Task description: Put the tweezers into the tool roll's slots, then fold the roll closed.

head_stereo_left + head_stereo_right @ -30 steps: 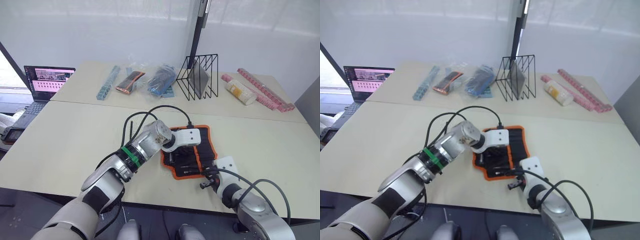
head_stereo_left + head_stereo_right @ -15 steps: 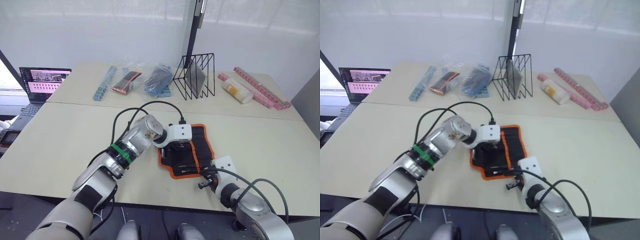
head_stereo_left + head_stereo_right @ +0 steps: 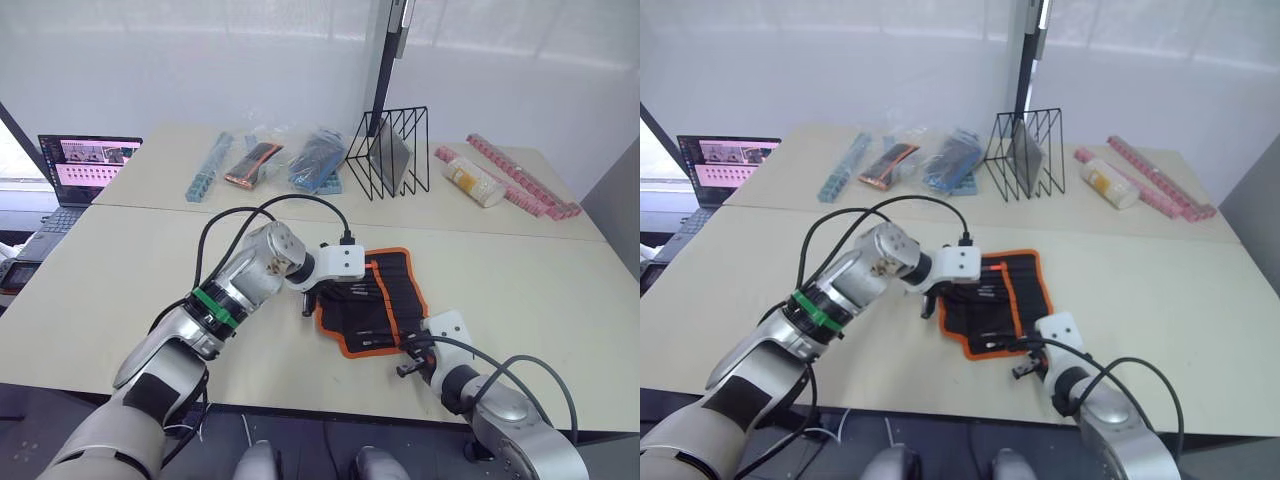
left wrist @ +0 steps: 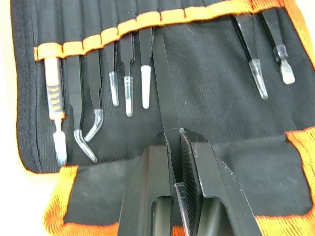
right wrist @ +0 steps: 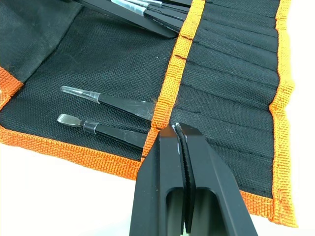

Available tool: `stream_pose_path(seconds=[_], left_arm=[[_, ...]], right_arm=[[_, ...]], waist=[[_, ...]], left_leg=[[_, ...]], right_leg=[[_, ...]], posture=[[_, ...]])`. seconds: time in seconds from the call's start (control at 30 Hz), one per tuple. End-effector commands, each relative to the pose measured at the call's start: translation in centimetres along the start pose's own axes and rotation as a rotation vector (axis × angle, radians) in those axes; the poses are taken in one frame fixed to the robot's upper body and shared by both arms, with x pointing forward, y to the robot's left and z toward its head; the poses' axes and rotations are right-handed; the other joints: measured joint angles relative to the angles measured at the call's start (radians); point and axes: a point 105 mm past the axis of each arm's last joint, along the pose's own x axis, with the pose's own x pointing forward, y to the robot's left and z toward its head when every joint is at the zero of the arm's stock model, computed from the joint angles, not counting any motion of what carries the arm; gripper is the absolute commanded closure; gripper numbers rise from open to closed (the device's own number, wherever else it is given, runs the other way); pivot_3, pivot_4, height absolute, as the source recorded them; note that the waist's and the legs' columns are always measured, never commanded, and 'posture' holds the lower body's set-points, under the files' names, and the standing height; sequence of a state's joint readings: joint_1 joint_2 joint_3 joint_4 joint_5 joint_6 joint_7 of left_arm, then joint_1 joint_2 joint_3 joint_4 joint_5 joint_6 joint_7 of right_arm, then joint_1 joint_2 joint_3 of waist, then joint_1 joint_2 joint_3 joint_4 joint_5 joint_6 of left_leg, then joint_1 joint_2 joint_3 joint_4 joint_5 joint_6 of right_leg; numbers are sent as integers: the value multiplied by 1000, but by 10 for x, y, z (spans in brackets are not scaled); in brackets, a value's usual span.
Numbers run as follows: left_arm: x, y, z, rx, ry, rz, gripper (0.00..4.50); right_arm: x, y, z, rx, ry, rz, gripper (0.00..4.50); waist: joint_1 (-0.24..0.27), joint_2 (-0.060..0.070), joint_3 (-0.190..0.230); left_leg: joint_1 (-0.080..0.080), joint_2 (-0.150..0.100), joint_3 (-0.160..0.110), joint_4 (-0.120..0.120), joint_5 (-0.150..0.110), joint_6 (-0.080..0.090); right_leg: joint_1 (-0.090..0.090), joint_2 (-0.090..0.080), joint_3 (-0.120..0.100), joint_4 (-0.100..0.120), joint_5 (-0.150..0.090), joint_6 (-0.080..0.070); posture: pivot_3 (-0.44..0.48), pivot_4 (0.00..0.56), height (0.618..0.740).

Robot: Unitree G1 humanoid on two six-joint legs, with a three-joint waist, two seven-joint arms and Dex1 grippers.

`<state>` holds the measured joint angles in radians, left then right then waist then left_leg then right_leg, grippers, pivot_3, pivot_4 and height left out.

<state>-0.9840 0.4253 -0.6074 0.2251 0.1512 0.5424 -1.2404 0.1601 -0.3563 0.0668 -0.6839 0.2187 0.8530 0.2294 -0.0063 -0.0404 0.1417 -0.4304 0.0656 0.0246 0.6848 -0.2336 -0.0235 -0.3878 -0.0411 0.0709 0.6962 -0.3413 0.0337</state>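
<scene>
The tool roll (image 3: 385,290) lies open on the near table, black with orange trim. My left gripper (image 4: 174,133) is at the roll's left edge (image 3: 308,303), shut on one slim black pair of tweezers (image 4: 165,93). Its far end reaches the orange-edged slots (image 4: 123,25). Several other tools (image 4: 129,73) sit in neighbouring slots. My right gripper (image 3: 404,368) is at the roll's near right corner, shut, its tips (image 5: 177,129) against the orange slot band. Two more tools (image 5: 118,105) lie tucked beside it.
On the far table stand a black wire rack (image 3: 392,150), plastic packets (image 3: 260,162), a bottle (image 3: 465,183) and pink strips (image 3: 525,185). A laptop (image 3: 88,160) sits at the far left. Cables loop over my left arm.
My left gripper has drawn back from over the middle of the roll to its left edge. The right gripper stays at the near corner. The camera shifted slightly.
</scene>
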Motion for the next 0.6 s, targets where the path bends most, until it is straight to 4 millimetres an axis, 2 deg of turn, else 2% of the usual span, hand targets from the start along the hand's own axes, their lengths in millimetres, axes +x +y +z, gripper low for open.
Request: stream_pose_path(seconds=[0.03, 0.3, 0.6], left_arm=[[-11, 2, 12, 55, -28, 8, 4488], [-7, -1, 19, 84, -43, -14, 4488], [-15, -6, 12, 99, -26, -43, 4488]], right_arm=[[1, 1, -29, 30, 128, 5, 4500], [0, 3, -30, 35, 130, 4, 4500], [-2, 0, -31, 32, 135, -6, 4500]], waist=[[0, 0, 0], [0, 0, 0], [0, 0, 0]], left_leg=[[0, 0, 0, 0, 0, 0], [0, 0, 0, 0, 0, 0], [0, 0, -1, 0, 0, 0]], right_leg=[[0, 0, 0, 0, 0, 0], [0, 0, 0, 0, 0, 0], [0, 0, 0, 3, 0, 0]], posture=[[0, 150, 684], [0, 150, 684], [0, 150, 684]])
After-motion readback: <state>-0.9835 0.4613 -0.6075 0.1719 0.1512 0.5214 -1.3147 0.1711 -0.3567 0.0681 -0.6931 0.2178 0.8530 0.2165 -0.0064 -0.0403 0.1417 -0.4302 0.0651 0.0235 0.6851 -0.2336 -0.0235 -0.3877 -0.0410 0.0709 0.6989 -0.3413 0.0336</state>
